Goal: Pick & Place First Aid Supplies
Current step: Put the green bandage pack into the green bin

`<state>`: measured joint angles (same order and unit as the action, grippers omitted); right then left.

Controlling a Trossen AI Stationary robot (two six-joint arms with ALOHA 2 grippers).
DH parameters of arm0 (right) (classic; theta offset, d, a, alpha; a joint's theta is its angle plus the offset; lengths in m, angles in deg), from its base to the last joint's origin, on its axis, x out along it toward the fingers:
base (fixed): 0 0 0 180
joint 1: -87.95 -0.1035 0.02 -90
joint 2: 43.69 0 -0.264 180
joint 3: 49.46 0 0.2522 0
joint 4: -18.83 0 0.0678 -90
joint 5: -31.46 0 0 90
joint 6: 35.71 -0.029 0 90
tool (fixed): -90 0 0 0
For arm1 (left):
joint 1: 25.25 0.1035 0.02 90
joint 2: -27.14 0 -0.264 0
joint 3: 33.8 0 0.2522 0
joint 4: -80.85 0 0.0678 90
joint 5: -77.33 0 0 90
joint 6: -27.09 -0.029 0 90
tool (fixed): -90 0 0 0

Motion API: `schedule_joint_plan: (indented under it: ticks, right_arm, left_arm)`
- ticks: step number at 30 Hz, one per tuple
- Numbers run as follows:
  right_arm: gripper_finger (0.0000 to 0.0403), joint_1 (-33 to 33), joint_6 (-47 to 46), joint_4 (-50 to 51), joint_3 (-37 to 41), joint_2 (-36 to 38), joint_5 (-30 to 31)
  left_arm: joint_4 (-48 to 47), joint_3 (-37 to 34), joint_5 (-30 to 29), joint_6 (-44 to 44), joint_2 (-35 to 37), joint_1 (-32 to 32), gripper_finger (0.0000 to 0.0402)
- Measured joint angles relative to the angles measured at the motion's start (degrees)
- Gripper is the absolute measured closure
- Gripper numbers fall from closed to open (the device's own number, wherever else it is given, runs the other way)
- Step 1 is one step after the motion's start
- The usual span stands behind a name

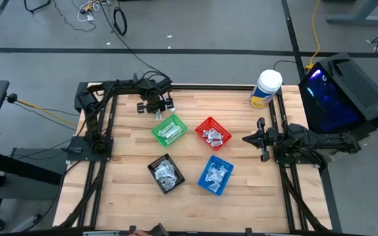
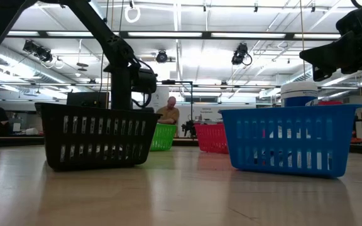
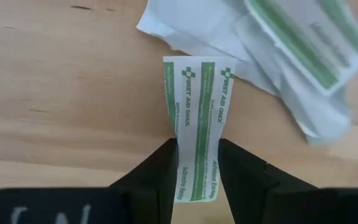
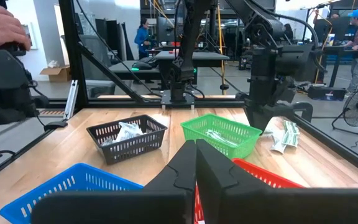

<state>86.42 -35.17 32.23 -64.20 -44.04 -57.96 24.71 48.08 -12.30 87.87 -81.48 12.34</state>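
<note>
My left gripper (image 1: 155,107) hangs over the far part of the table, just beyond the green basket (image 1: 169,130), and is shut on a narrow white-and-green bandage strip (image 3: 197,118). A small pile of similar wrapped packets (image 3: 291,50) lies on the wood beside it, and the right wrist view shows that pile (image 4: 284,135) next to the left gripper. My right gripper (image 4: 196,163) waits shut at the table's right side (image 1: 260,139), touching nothing. My left gripper pinches the bandage strip between its two fingers (image 3: 160,168), which sit on the strip's long edges near one end (image 3: 197,177). The fingers come from above, pointing down, and stand square to the flat strip. Its free end (image 3: 197,71) sticks out sideways from the fingertips along the tabletop.
Four small baskets stand mid-table: green, red (image 1: 212,133), black (image 1: 165,174) and blue (image 1: 215,174), each holding packets. A white-lidded yellow-labelled tub (image 1: 266,88) stands at the far right corner. People show in the room beyond the table.
</note>
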Motion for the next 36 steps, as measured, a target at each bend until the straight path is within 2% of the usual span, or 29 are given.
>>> schedule_joint_plan:
  ticks: [17, 27, 36]
  right_arm:
    - [0.039, -0.01, -0.02, 0.0, -0.01, -0.01, 0.0]
    - [0.039, -0.01, 0.0, 0.0, -0.02, -0.01, 0.0]
    - [0.039, 0.01, -0.02, 0.0, -0.02, 0.01, 0.0]
  left_arm:
    - [-2.04, 0.0, -2.26, 0.02, 11.03, -2.39, 0.028]
    - [-1.94, 0.0, -2.08, -0.06, 15.2, -7.74, 0.028]
    - [-1.91, 0.02, -1.62, -0.07, 15.78, -13.53, 0.028]
